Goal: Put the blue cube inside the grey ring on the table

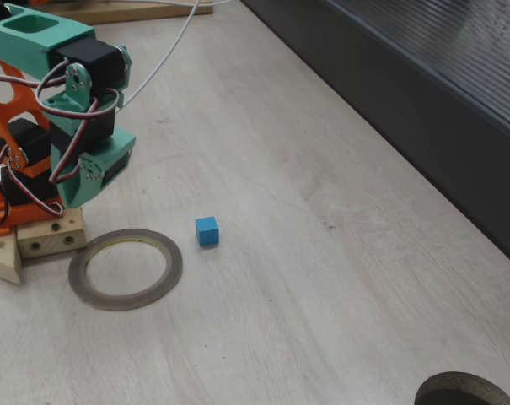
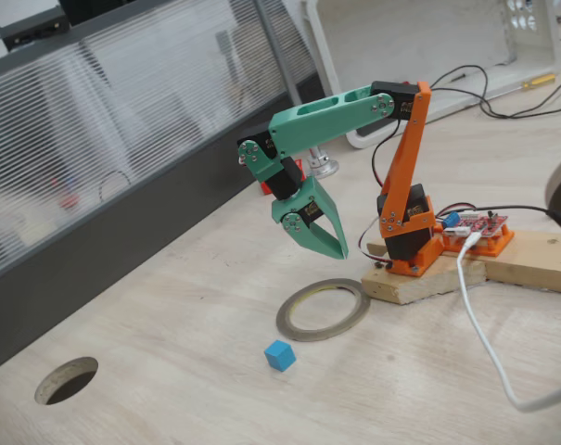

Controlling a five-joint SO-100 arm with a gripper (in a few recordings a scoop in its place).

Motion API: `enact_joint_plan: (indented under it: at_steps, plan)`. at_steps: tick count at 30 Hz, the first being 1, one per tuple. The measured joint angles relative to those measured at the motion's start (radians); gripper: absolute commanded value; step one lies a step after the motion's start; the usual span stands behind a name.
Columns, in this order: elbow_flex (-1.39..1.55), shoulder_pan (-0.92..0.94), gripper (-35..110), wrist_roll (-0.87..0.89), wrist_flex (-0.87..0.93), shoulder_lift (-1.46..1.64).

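In both fixed views the grey ring (image 1: pixel 125 269) serves as the landmark, lying flat on the pale wood-grain counter (image 1: pixel 322 278) just in front of the arm's wooden base block (image 1: pixel 35 240). It is a thin band with a faint yellowish inner edge, and its opening is bare.

Just to the right of the ring in this view, outside it and not touching it, sits the blue cube (image 1: pixel 207 230), resting square on one face. It is tiny, bright blue and matte, with crisp edges, far smaller than the ring's opening. It looks light and rigid, probably easy to nudge aside, so a centred pinch across two opposite side faces seems the safest hold; the matte faces should give fair grip.

In the other fixed view the green gripper (image 2: pixel 328 243) hangs above the ring (image 2: pixel 323 309), tips pointing down, clear of the counter. The jaws look nearly pressed together and hold nothing. The cube (image 2: pixel 279 355) lies below and left of the ring here.
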Motion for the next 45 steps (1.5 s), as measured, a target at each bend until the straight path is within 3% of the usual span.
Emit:
enact_joint_plan:
  at_steps: [23, 37, 45]
  plan:
    - [0.000, -0.005, 1, 0.000, 0.000, 0.000]
    - [0.000, -0.331, 1, 0.000, -0.281, 0.000]
    - [0.002, -0.472, 1, 0.000, -0.305, 0.000]
